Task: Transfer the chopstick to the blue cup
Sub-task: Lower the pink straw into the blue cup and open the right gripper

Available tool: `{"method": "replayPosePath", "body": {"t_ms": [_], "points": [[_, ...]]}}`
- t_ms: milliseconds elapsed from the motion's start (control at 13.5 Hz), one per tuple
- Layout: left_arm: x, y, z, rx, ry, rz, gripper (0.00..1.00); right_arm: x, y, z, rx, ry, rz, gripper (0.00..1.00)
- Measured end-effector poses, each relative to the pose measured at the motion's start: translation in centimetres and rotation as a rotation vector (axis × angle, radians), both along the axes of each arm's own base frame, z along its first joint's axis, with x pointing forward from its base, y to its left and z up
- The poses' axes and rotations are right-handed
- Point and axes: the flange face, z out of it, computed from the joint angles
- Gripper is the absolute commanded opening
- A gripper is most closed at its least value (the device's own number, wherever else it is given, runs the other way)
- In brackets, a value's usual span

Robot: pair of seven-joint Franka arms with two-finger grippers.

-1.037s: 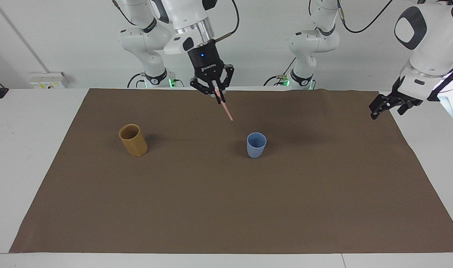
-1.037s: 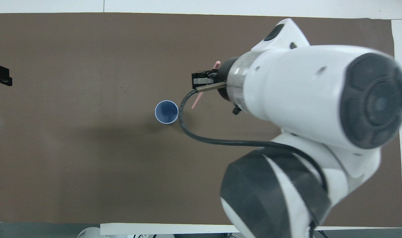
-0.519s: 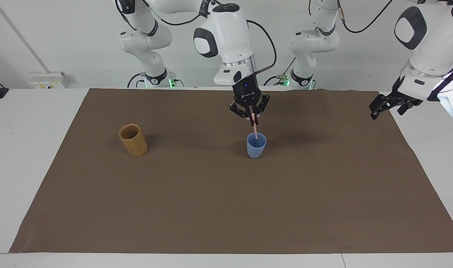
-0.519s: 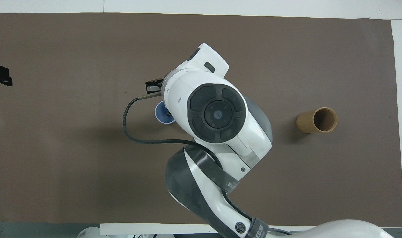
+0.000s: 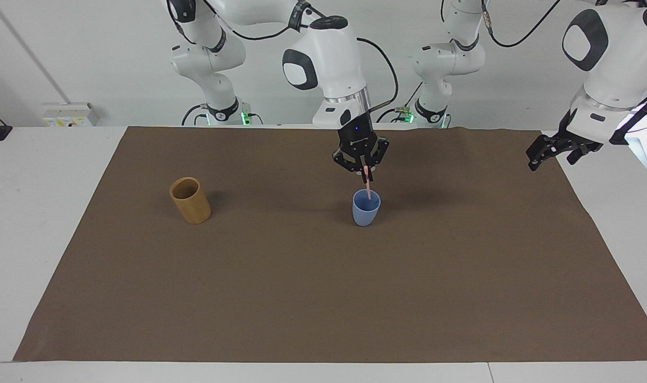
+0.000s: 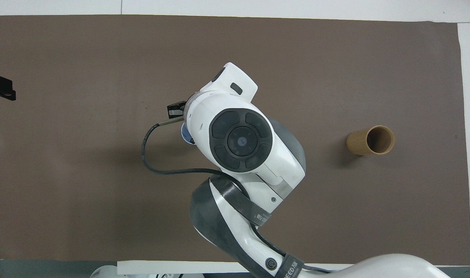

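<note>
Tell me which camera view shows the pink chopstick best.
The facing view: the chopstick hangs from the shut right hand, its lower end in the blue cup. In the overhead view the right arm hides the chopstick; only a sliver of the cup shows.

Tan cup (image 5: 190, 200) upright, left of centre in facing view, on brown mat (image 5: 302, 298). Mat covers most of white table (image 5: 36, 213). Power box (image 5: 68, 114) upper left.
</note>
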Motion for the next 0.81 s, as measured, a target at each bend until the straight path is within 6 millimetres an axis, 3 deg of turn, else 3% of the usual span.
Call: {"method": "replayPosePath", "body": {"t_ms": [74, 148, 222, 296, 593, 815], "points": [[0.0, 0.0, 0.0, 0.000, 0.000, 0.000, 1.00, -0.1, 0.0, -0.2, -0.001, 0.000, 0.001, 0.27], [0.0, 0.0, 0.0, 0.000, 0.000, 0.000, 1.00, -0.1, 0.0, -0.3, -0.002, 0.000, 0.001, 0.35], [0.0, 0.0, 0.0, 0.000, 0.000, -0.001, 1.00, -0.2, 0.0, -0.4, -0.002, 0.000, 0.002, 0.58], [0.0, 0.0, 0.0, 0.000, 0.000, -0.001, 1.00, -0.2, 0.0, -0.3, -0.003, 0.000, 0.002, 1.00], [0.0, -0.1, 0.0, 0.000, 0.000, -0.001, 1.00, 0.1, -0.5, 0.9, -0.004, -0.018, -0.007, 1.00], [0.0, -0.6, -0.8, 0.000, -0.001, 0.027, 1.00, 2.2, -3.8, 5.3, -0.126, -0.035, -0.060, 1.00]]}}
